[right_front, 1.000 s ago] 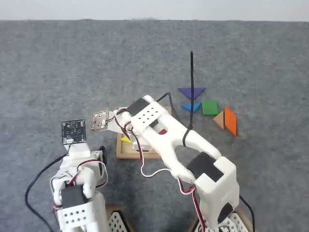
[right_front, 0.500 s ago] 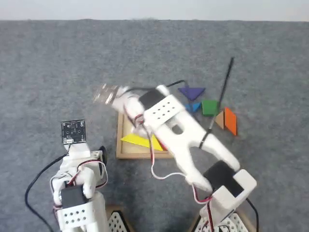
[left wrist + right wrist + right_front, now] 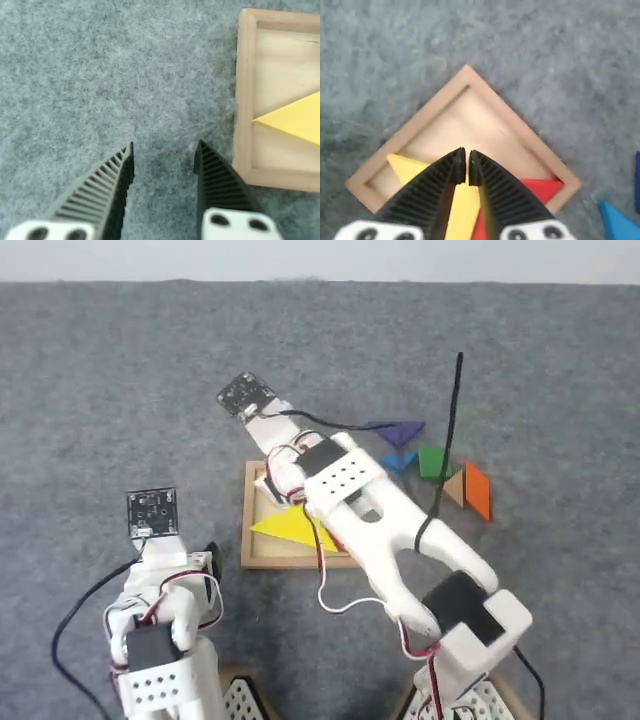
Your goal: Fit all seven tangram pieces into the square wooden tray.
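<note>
The square wooden tray (image 3: 248,540) lies mid-table and holds a large yellow triangle (image 3: 285,528) with a red piece (image 3: 545,189) beside it. My right gripper (image 3: 465,152) hovers shut above the tray's bare inner floor with nothing in it, the yellow triangle (image 3: 462,210) below its fingers. Right of the tray lie a purple triangle (image 3: 398,430), blue triangle (image 3: 400,462), green square (image 3: 433,462), tan triangle (image 3: 455,487) and orange parallelogram (image 3: 478,490). My left gripper (image 3: 162,150) stands open over the carpet just beside the tray's rim (image 3: 245,100).
Grey carpet (image 3: 120,370) covers the table, with open room on the left and far sides. A black cable (image 3: 450,430) rises from the right arm above the loose pieces. Both arm bases stand at the near edge.
The right arm swung its wrist from the tray's left side toward the far side and rose, uncovering the yellow triangle lying in the tray. The left arm has kept still.
</note>
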You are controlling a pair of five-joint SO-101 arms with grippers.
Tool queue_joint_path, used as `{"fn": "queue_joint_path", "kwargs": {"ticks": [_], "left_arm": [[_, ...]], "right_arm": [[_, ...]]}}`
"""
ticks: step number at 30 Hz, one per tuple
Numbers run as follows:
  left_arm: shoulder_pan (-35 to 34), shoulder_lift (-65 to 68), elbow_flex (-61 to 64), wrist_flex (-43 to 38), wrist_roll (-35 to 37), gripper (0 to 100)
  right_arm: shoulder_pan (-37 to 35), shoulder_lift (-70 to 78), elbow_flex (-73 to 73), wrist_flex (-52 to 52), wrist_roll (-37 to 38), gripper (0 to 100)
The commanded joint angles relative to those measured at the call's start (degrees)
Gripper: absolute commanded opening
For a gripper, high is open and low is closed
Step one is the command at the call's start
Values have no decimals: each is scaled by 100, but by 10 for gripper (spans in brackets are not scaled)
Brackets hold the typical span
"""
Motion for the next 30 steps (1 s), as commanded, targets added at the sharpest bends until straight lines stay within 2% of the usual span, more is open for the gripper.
{"fn": "queue_joint_path", "kwargs": {"ticks": [1,7,14,23,25,30], "left_arm": [[18,-114,-57,18,-26,186],[18,-114,-57,18,-26,186],[18,-114,-57,18,-26,186],[18,-114,-57,18,-26,186],[18,-114,-57,18,-26,186],[18,-114,-57,18,-26,186]], "right_arm": [[-119,295,-123,-110,176,6],[-303,576,-35,-48,589,6],[-391,514,-9,-22,598,6],[-699,-620,1002,-180,730,6],[-576,-989,1108,-180,589,6],[303,-2149,1187,110,229,6]]}}
